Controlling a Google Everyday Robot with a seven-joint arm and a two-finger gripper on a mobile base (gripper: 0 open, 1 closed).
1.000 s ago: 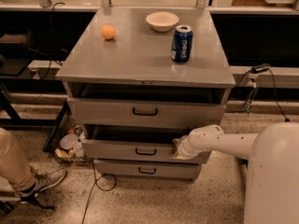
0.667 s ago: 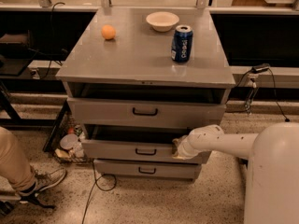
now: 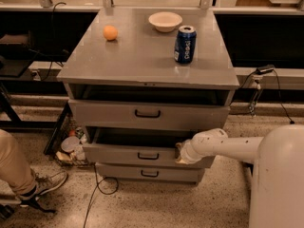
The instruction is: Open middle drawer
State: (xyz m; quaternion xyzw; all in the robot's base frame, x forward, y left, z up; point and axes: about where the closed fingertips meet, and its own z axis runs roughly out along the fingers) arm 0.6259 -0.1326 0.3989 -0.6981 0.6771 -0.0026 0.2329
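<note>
The middle drawer [image 3: 118,153] is a slim grey front with a small black bar handle [image 3: 148,156] at its centre. It stands pulled out some way, with a dark gap [image 3: 137,137] showing above its front. My gripper [image 3: 181,152] is at the right end of this drawer's top edge, on the end of my white arm [image 3: 223,146], which reaches in from the right. The taller top drawer [image 3: 104,114] also stands a little out. The small bottom drawer [image 3: 118,171] is shut.
On the cabinet top [image 3: 137,56] are an orange ball [image 3: 110,32], a white bowl [image 3: 165,21] and a blue can [image 3: 185,44]. A person's leg and shoe [image 3: 42,186] are at the lower left. A cable [image 3: 97,194] and clutter [image 3: 69,146] lie on the floor by the cabinet.
</note>
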